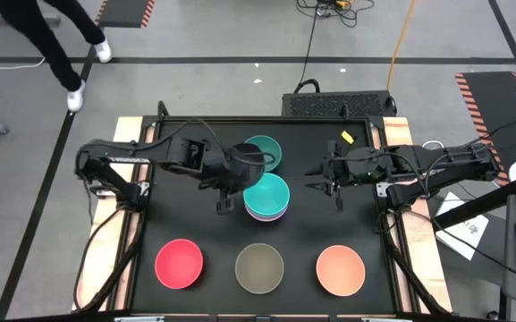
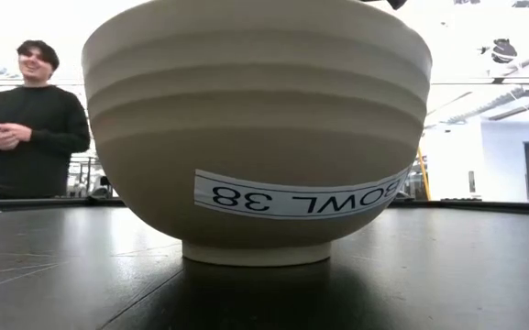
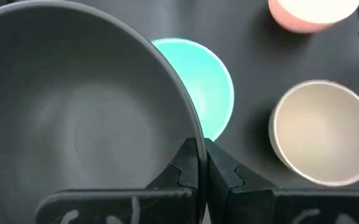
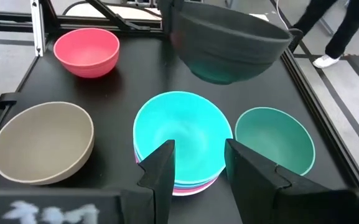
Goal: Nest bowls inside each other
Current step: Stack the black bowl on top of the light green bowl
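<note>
- Table [image 1: 150,224]: black top, bowls spread over its middle and near edge.
- Stack [image 1: 266,199]: a light blue bowl is seen on top, with magenta/lilac rims showing beneath it; how many are nested cannot be told from the rims.
- Black bowl [image 1: 247,163]: held clear of the table, pinched at its rim by the left gripper [image 3: 201,163], whose fingers are closed on the rim wall. In the right wrist view it hangs just behind and above the stack, not yet over centre.
- Teal bowl [image 1: 265,150]: loose on the table, just beside the stack on the far side, partly hidden by the black bowl.
- Red-pink bowl [image 1: 179,264], olive-grey bowl [image 1: 259,267], peach bowl [image 1: 340,270]: a row along the near edge, well apart from each other, none nested.
- Right gripper [image 4: 198,163]: empty, fingers parted, parked to the right of the stack and pointed at it.
- Progress, judged: partly done. The black bowl is in transit; teal, red-pink, olive-grey and peach are left. White and dark green bowls are not made out separately.
- Next, judged: the black bowl needs centring over the stack before release; an off-centre drop may tip on the rim.
- Person [image 2: 30,119]: stands beyond the table in the low view.
</note>
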Action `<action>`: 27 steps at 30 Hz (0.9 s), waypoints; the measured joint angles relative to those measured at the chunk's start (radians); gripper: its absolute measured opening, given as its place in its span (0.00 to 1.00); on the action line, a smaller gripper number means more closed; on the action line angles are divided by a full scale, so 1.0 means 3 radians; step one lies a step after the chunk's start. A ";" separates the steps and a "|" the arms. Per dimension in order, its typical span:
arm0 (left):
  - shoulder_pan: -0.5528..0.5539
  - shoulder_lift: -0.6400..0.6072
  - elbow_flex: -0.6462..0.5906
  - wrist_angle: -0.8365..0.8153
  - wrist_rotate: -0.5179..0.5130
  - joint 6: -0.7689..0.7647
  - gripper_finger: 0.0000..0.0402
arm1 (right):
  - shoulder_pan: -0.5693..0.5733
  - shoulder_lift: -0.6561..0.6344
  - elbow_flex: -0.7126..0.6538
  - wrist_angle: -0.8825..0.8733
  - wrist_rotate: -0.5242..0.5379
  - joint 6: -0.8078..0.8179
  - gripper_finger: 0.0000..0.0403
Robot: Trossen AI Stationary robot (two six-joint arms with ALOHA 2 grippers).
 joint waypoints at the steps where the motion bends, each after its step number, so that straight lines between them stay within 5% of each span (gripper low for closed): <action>1: -0.0021 0.0077 0.0107 -0.0061 0.0002 0.0009 0.01 | 0.0000 -0.0003 0.0000 -0.0005 0.0000 0.0010 0.32; 13: -0.0200 0.0762 0.1183 -0.0541 -0.0091 0.0044 0.01 | -0.0018 -0.0146 0.0000 -0.0105 0.0020 0.0093 0.32; 27: -0.0087 0.1185 0.1226 -0.0587 0.0037 0.0060 0.01 | -0.0019 -0.0353 -0.0004 -0.0263 0.0031 0.0163 0.32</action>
